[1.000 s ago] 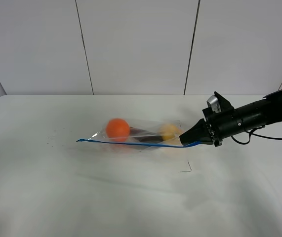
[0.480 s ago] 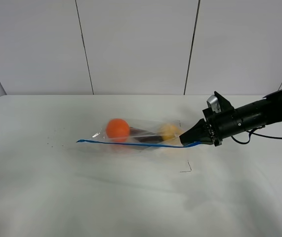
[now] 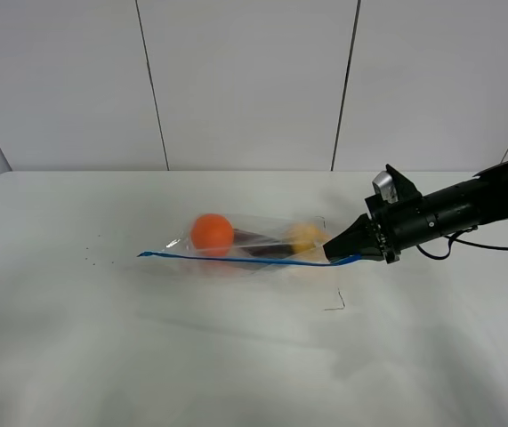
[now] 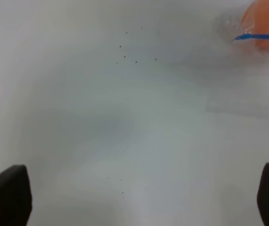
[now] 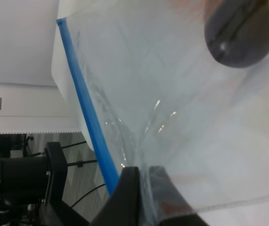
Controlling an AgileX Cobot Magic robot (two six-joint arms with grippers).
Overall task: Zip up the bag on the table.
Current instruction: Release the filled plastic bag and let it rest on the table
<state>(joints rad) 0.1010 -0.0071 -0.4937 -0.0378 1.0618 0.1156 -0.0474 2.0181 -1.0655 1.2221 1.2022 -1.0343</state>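
The clear bag (image 3: 254, 242) lies on the white table (image 3: 147, 338), its blue zipper strip (image 3: 236, 259) along the near edge. An orange ball (image 3: 212, 233), a dark oblong item (image 3: 262, 246) and a yellow fruit (image 3: 304, 237) show through it. My right gripper (image 3: 332, 253) is shut on the bag's right end at the strip; the right wrist view shows its jaws (image 5: 143, 188) pinching the plastic beside the strip (image 5: 87, 113). My left gripper (image 4: 139, 197) is open and empty over bare table, far from the ball (image 4: 266, 19). The left arm is outside the exterior view.
A small dark mark (image 3: 335, 302) lies on the table in front of the bag's right end. Tiny dark specks (image 3: 93, 249) dot the table left of the bag. The right arm's cable (image 3: 467, 245) trails at the right edge.
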